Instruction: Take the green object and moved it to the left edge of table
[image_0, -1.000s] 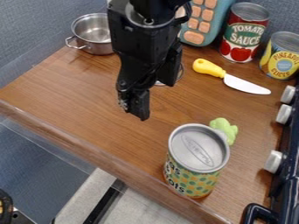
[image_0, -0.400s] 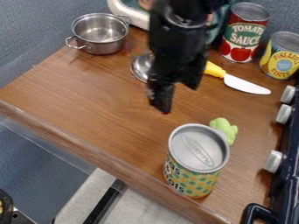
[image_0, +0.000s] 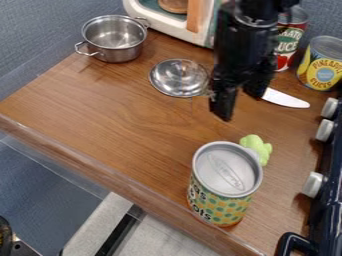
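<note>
Black gripper (image_0: 240, 106) hanging over the wooden table (image_0: 120, 115), right of centre in the upper half of the frame, its two fingers apart with nothing between them. The small green object (image_0: 255, 149) lies on the table in the lower right of the frame, partly hidden behind the upper right side of a tall can (image_0: 227, 175). Whether the two touch cannot be told. The main risk is that crowding: a finger coming down on the can side could strike the rim, tip the can or push it towards the table's front edge at the bottom of the frame. The green object looks soft and uneven, so a pinch at its tip might let it slip out. Carried low towards the left, it could also knock the metal lid (image_0: 179, 78) at upper centre
</note>
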